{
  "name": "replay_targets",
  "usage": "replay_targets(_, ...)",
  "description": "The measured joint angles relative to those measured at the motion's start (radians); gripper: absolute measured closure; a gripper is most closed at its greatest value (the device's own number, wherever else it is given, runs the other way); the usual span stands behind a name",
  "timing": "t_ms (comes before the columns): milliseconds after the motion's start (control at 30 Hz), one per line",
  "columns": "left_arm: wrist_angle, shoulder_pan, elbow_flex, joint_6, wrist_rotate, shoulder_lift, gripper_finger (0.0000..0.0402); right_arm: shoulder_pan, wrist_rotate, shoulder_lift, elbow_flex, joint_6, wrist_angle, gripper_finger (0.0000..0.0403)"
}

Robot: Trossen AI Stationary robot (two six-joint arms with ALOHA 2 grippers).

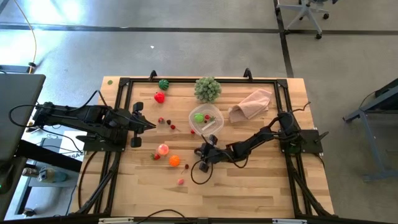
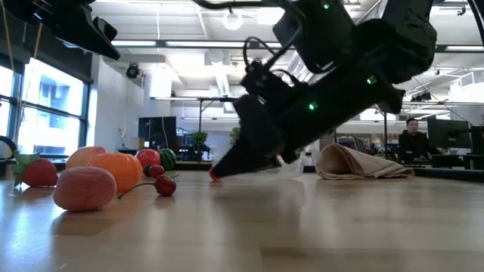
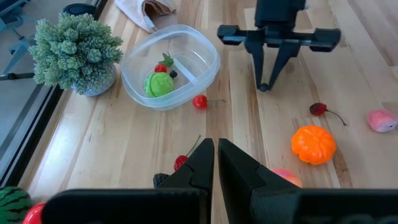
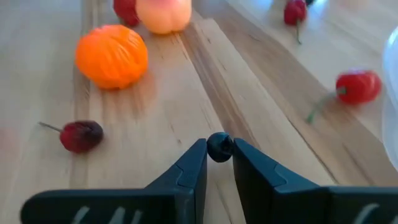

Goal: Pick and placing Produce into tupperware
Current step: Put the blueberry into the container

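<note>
The clear round tupperware (image 1: 205,120) (image 3: 205,46) stands mid-table and holds a bright green piece (image 3: 158,83) and small red ones. More produce lies on the wood to its left and near side: an orange (image 1: 174,160) (image 4: 112,55), a peach (image 1: 163,149), a dark cherry (image 4: 81,135), red cherries (image 3: 199,102) and a pink piece (image 1: 181,182). My right gripper (image 1: 202,151) (image 4: 219,149) is low over the table just near of the tupperware, shut on a small dark berry. My left gripper (image 1: 149,126) (image 3: 216,163) hovers left of the tupperware, shut and holding nothing. My right gripper pinches the small dark round berry (image 4: 219,147) between its two fingers, only at their free ends. The fingers (image 3: 265,81) slant down from the table's right, close to the wood. Whether the berry rests on the table I cannot tell.
A pale green leafy ball (image 1: 207,89) and a pink cloth (image 1: 250,104) sit behind the tupperware near the far edge. A watermelon piece (image 1: 163,84) and a red piece (image 1: 160,97) lie far left. Bare wood stretches along the near side and right.
</note>
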Motion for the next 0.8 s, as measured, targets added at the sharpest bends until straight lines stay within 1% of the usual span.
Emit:
replay_targets(100, 0.000, 0.000, 0.000, 0.000, 0.000, 0.000, 0.0387, 0.014, 0.005, -0.009, 0.038, -0.039, -0.026, 0.0341)
replay_targets(167, 0.000, 0.000, 0.000, 0.000, 0.000, 0.000, 0.0387, 0.021, 0.009, -0.029, 0.068, -0.067, -0.085, 0.0341)
replay_targets(233, 0.000, 0.000, 0.000, 0.000, 0.000, 0.000, 0.0387, 0.027, 0.034, -0.061, 0.106, -0.102, -0.167, 0.0341)
replay_targets(433, 0.000, 0.000, 0.000, 0.000, 0.000, 0.000, 0.0387, 0.026, 0.137, -0.192, 0.213, -0.200, -0.491, 0.0341)
replay_targets(600, -0.001, 0.000, 0.000, 0.000, 0.000, 0.000, 0.0387, -0.012, 0.186, -0.316, 0.245, -0.252, -0.640, 0.0341)
replay_targets(733, -0.001, 0.000, 0.000, 0.000, 0.000, 0.000, 0.0387, -0.069, 0.187, -0.409, 0.238, -0.252, -0.742, 0.0341)
replay_targets(800, -0.001, 0.000, 0.000, 0.000, 0.000, 0.000, 0.0387, -0.107, 0.184, -0.434, 0.238, -0.240, -0.796, 0.0341)
